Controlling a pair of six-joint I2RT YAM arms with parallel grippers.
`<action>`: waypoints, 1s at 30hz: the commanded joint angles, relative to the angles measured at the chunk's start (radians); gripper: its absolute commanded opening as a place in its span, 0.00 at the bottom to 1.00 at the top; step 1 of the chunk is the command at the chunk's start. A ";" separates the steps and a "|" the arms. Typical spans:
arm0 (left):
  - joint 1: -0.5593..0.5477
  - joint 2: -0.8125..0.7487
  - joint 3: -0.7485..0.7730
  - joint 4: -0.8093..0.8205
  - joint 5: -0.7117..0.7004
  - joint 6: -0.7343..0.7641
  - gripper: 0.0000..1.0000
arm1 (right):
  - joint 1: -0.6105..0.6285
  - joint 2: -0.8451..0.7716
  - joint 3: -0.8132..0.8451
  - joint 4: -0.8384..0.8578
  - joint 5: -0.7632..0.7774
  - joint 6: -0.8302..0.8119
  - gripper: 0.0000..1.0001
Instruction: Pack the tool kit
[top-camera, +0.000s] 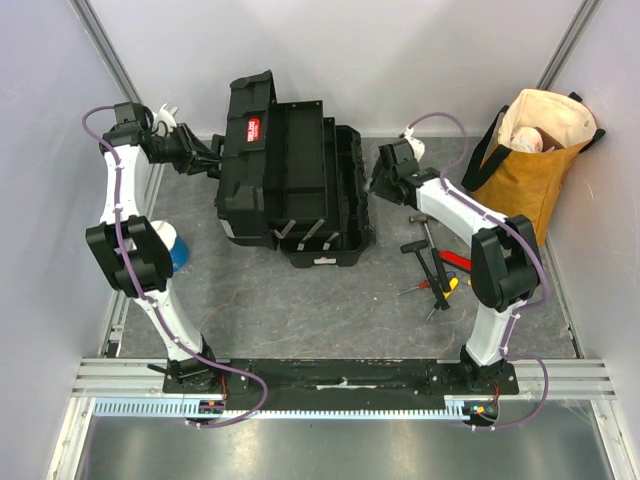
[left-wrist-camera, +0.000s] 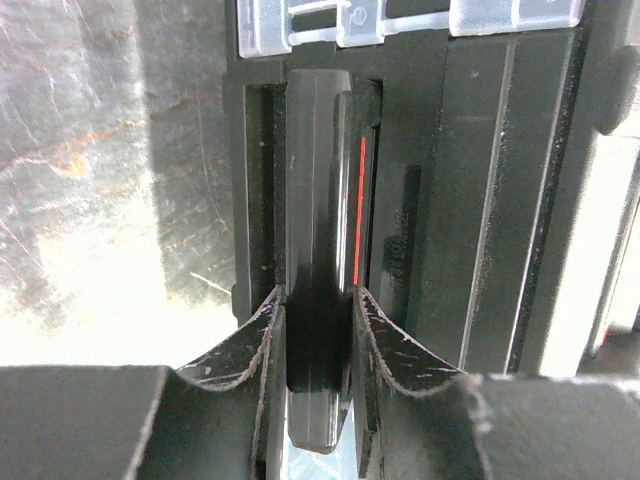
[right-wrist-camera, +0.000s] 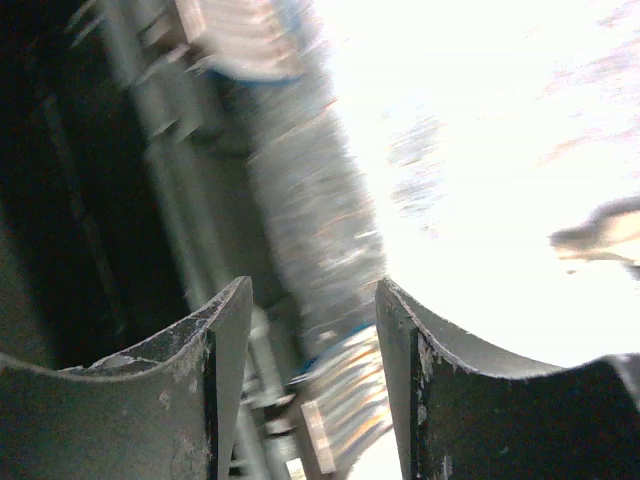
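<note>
Grey bench (top-camera: 300, 320) boxed in by white walls. The black toolbox (top-camera: 300, 180) sits open at the middle back, with a tote bag (top-camera: 530, 170) in the far right corner. Left jaws are clenched on a black bar at the toolbox's left side. Right jaws are released by its right edge, gripping nothing. Hand tools (top-camera: 428, 262) lie loose on the bench, right of the box.

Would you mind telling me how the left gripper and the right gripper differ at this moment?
The left gripper has its jaws closed on a black bar of the black plastic toolbox; the right gripper has its jaws apart with nothing between them. The left gripper is at the toolbox's left side, the right gripper at its right side. Both are beside the toolbox.
</note>
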 joint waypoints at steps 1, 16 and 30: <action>0.079 -0.037 -0.004 0.208 -0.056 0.029 0.02 | -0.103 -0.056 0.005 -0.122 0.347 -0.065 0.59; 0.081 -0.008 -0.011 0.217 -0.029 0.020 0.24 | -0.085 -0.127 -0.065 0.126 -0.017 -0.184 0.80; 0.082 -0.040 0.008 0.197 -0.075 0.008 0.45 | 0.061 0.051 0.071 0.111 -0.176 -0.310 0.94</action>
